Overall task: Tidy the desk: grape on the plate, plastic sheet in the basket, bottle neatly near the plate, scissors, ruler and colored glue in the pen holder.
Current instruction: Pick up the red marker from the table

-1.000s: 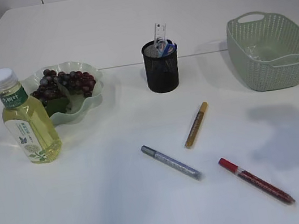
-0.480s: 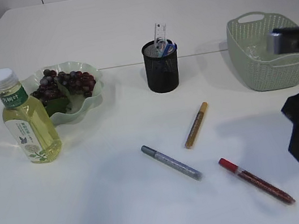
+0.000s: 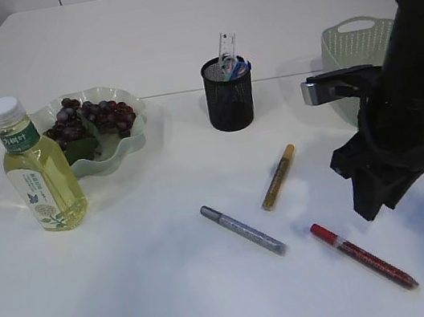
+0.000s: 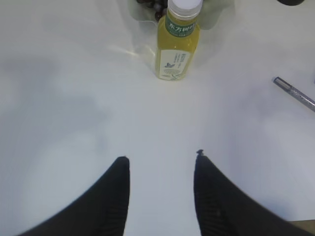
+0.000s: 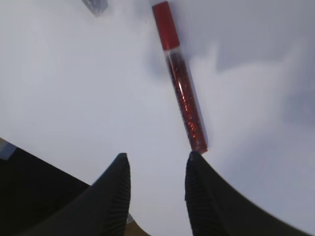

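Red glitter glue pen flat on white table, front right; right gripper above it, jaws parted, empty. Silver glue pen and gold glue pen lie loose mid-table. Left gripper parted, empty, facing bottle. Bottle upright just beside green plate holding grapes. Black mesh pen holder contains ruler. Green basket partly hidden behind right arm.
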`<action>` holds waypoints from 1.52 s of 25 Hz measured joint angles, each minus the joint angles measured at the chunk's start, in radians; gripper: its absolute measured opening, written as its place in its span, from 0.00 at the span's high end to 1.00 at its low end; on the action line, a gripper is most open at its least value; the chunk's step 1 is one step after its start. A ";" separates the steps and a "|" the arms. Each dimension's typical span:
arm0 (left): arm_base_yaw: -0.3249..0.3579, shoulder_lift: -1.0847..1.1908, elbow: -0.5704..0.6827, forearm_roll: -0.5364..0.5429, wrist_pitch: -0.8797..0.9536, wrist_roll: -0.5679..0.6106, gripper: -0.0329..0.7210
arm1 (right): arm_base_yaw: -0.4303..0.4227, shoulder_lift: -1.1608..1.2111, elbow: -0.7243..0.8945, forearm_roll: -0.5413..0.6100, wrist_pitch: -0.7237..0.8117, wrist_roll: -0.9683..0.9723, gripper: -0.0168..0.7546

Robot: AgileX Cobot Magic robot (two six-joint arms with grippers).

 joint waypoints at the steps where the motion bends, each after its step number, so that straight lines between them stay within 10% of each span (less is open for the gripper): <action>1: 0.000 -0.001 0.000 0.000 0.000 0.000 0.54 | 0.000 0.018 -0.014 -0.002 -0.002 -0.005 0.57; 13: 0.000 -0.002 0.000 0.000 0.000 0.000 0.55 | 0.000 0.058 -0.026 0.102 -0.073 -0.162 0.57; 38: 0.000 -0.002 0.000 0.010 0.000 0.000 0.56 | 0.149 0.215 -0.026 -0.185 -0.175 -0.018 0.55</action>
